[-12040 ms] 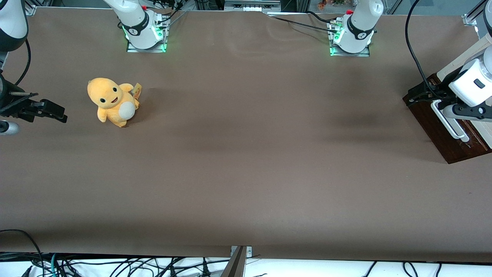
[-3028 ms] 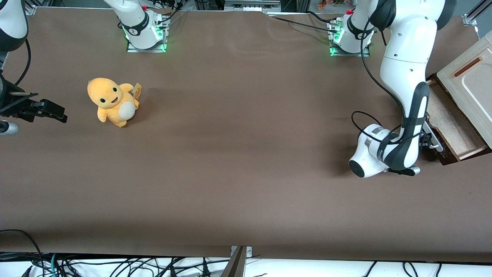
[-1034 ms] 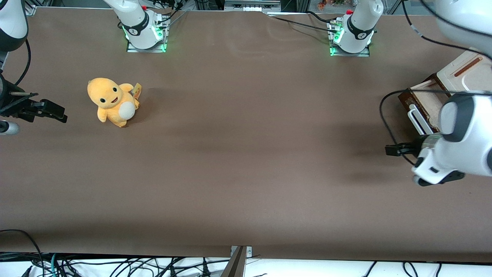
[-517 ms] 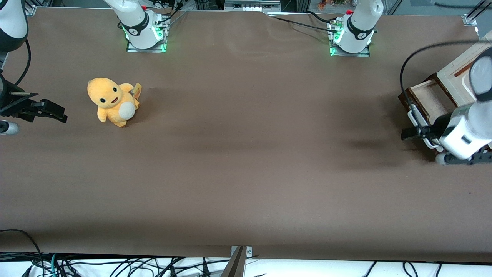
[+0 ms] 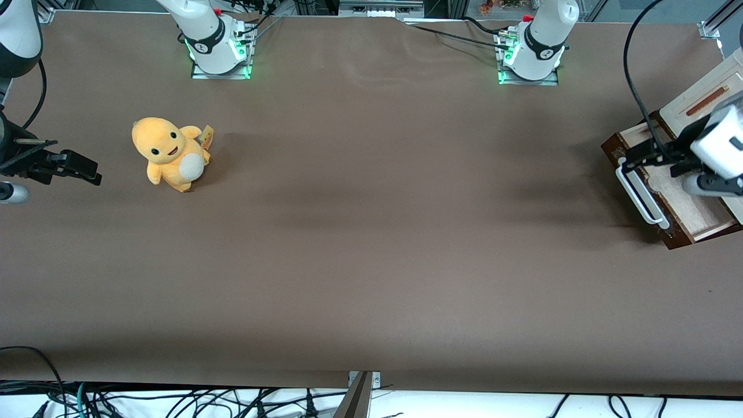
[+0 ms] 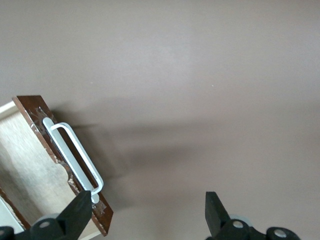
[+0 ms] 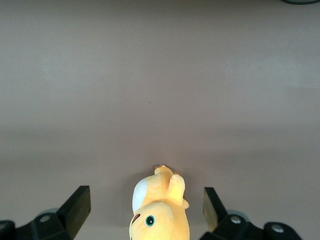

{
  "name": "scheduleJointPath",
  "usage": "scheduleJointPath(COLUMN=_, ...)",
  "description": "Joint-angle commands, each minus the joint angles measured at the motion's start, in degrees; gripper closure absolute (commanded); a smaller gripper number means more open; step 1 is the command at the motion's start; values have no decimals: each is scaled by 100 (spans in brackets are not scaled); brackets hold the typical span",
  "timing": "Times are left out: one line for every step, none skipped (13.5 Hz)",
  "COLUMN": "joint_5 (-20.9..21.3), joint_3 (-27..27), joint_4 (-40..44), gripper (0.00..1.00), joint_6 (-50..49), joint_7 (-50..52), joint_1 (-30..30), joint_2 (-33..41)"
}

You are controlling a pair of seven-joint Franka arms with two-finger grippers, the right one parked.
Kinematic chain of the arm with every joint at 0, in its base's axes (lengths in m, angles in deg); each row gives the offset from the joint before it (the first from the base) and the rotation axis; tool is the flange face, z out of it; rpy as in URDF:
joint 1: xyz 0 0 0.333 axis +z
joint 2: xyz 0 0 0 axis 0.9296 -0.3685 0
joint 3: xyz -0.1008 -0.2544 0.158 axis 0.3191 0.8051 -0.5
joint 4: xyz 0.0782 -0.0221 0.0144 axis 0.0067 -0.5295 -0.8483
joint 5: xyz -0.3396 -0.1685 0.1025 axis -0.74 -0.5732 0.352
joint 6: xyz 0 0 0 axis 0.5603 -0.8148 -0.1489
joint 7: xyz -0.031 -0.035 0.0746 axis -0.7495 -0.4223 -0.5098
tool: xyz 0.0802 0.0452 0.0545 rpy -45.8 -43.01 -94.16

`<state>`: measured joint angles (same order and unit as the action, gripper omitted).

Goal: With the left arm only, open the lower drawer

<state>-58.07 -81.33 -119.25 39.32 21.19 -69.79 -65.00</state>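
Drawer sits pulled out at the working arm's end of the desk, its pale inside showing under the cream cabinet. I see my tool hovering above the drawer's front, fingers spread wide apart and gripping nothing; one finger shows just beside the end of the white handle, the other over bare desk. A yellow plush stands toward the parked arm's end
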Motion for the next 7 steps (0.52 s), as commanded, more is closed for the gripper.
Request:
scheduleJointPath(joint_5=-41, joint_3=22, joint_4=-277, gripper=0, joint_6=39, joint_7=-319, joint_1=-17, joint_2=367)
scheduleJointPath(joint_5=159, joint_3=22, joint_4=-269, gripper=0, joint_6=-214, joint_7=-354, joint_1=-8, joint_2=377)
scheduleJointPath(joint_5=405, joint_3=30, joint_4=-277, gripper=0, joint_6=-339, joint_7=-511, joint_1=-43, joint_2=377)
scheduleJointPath(joint_5=416, joint_3=31, joint_4=-286, gripper=0, joint_6=-340, joint_7=-582, joint_1=-52, joint_2=377)
scheduleJointPath(joint_5=407, joint_3=31, joint_4=-295, gripper=0, joint_6=-340, joint_7=-592, joint_1=-52, joint_2=385)
scheduleJointPath(joint_5=398, joint_3=31, joint_4=-312, gripper=0, joint_6=-349, joint_7=-592, joint_1=-43, joint_2=403)
scheduleJointPath(joint_5=398, joint_3=31, joint_4=-321, gripper=0, joint_6=-349, joint_7=-592, joint_1=-61, joint_2=412)
